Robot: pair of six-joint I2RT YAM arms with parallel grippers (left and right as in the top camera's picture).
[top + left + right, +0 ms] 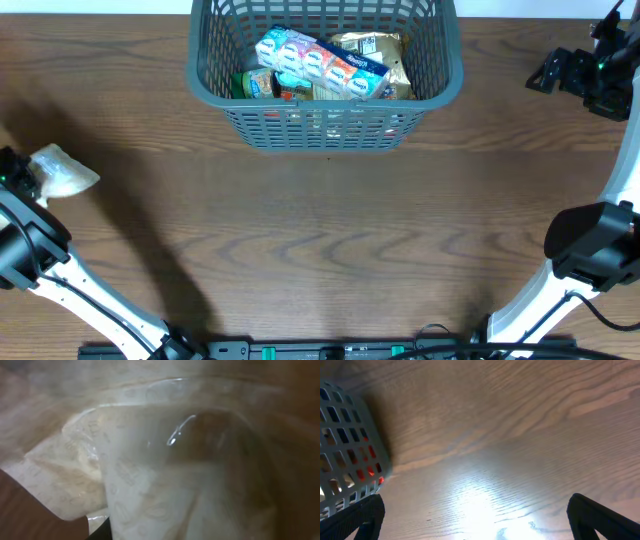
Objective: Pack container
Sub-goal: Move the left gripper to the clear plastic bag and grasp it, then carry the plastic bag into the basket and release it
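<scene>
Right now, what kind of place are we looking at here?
Probably a robot lab workbench, not a home: two robot arms mounted at a wooden table, with a plastic basket of packaged groceries set out.

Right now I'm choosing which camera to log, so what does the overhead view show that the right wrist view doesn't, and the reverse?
Only overhead: packets in the basket, and a clear bag at the far left of the table. Only right wrist: the right gripper seen open, its fingers wide apart, and a bright glare on the wood. Both: the basket's slotted side and the table.
</scene>
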